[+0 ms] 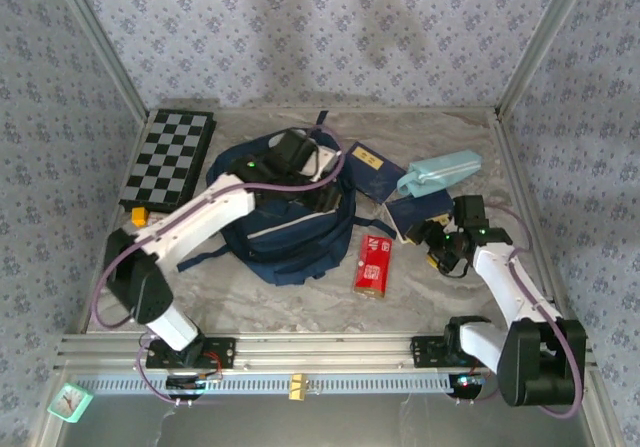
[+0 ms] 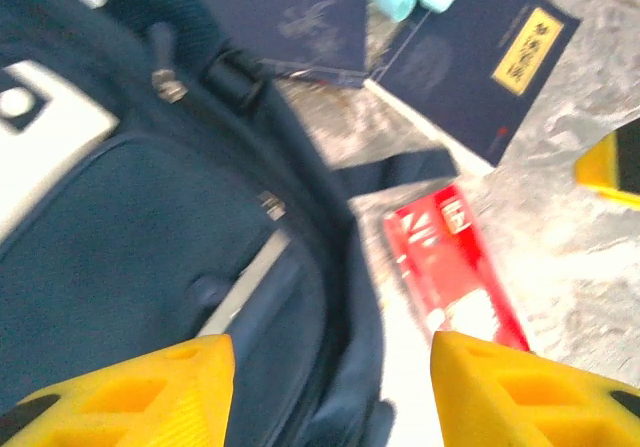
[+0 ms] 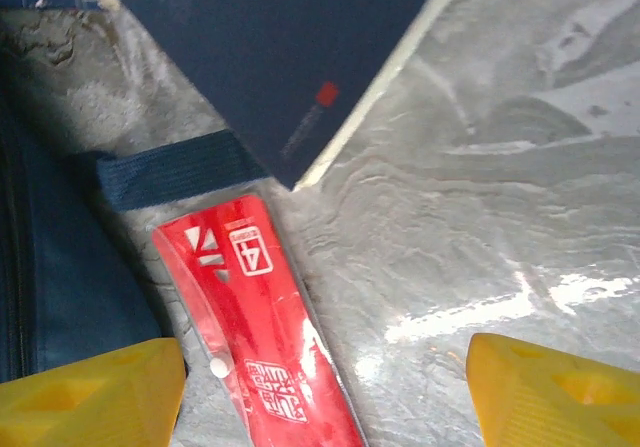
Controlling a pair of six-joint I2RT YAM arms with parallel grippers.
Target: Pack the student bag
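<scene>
The student bag (image 1: pixel 285 229) is a navy backpack lying flat mid-table, with a white patch (image 2: pixel 40 132) and a pale trim stripe (image 2: pixel 250 277). My left gripper (image 1: pixel 310 195) hovers over the bag's right side, open, its yellow fingers (image 2: pixel 150 387) wide apart with nothing between them (image 2: pixel 332 367). A red packet (image 1: pixel 373 264) lies just right of the bag, beside a loose strap (image 3: pixel 170 172). My right gripper (image 1: pixel 445 249) hangs open above the table near the packet's top end (image 3: pixel 325 367), holding nothing.
Two navy books (image 1: pixel 372 170) (image 1: pixel 418 212) and a light-blue pencil case (image 1: pixel 438 172) lie at the back right. A folded chessboard (image 1: pixel 168 157) sits at the back left with a small yellow piece (image 1: pixel 138 214) by it. A teal clock (image 1: pixel 68 400) rests beyond the near rail.
</scene>
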